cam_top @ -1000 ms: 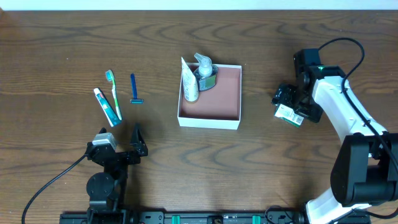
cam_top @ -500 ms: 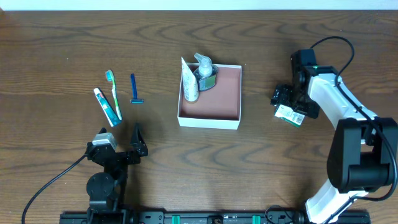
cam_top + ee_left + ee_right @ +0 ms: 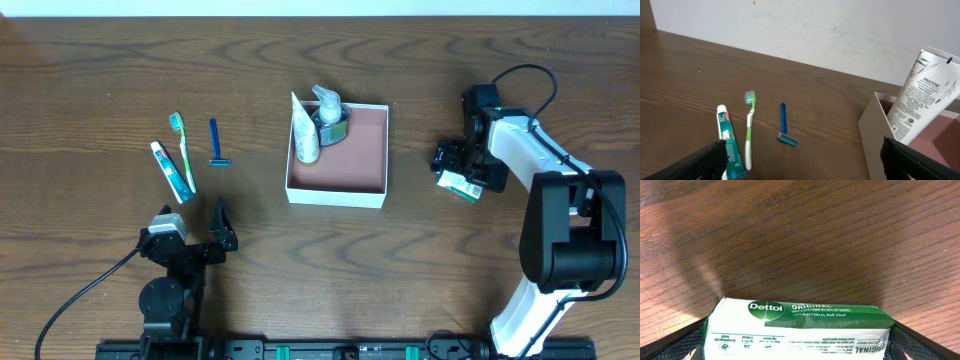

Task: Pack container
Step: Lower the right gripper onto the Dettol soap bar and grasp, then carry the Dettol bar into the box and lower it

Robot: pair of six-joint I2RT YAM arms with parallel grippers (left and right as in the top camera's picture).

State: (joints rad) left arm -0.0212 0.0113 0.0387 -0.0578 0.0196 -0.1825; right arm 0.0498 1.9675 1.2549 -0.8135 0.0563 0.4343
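The container point(image 3: 335, 195), a white-walled box with a pinkish inside, sits mid-table and holds a white Pantene tube point(image 3: 305, 135) and a pump bottle point(image 3: 328, 110) at its far left. Its near wall point(image 3: 875, 135) and the tube point(image 3: 922, 100) show in the left wrist view. My right gripper point(image 3: 455, 165) is open around a green and white Dettol soap bar point(image 3: 795, 325), right of the container, just above the table. My left gripper point(image 3: 195, 235) is open and empty near the front left, with its fingers point(image 3: 800, 160) wide apart.
A toothpaste tube point(image 3: 172, 172), a green toothbrush point(image 3: 184, 150) and a blue razor point(image 3: 215, 143) lie left of the container. They also show in the left wrist view: the toothpaste point(image 3: 729, 140), the toothbrush point(image 3: 749, 130) and the razor point(image 3: 785, 127).
My right gripper has moved down, with the soap bar now between its open fingers. The left arm has not moved.
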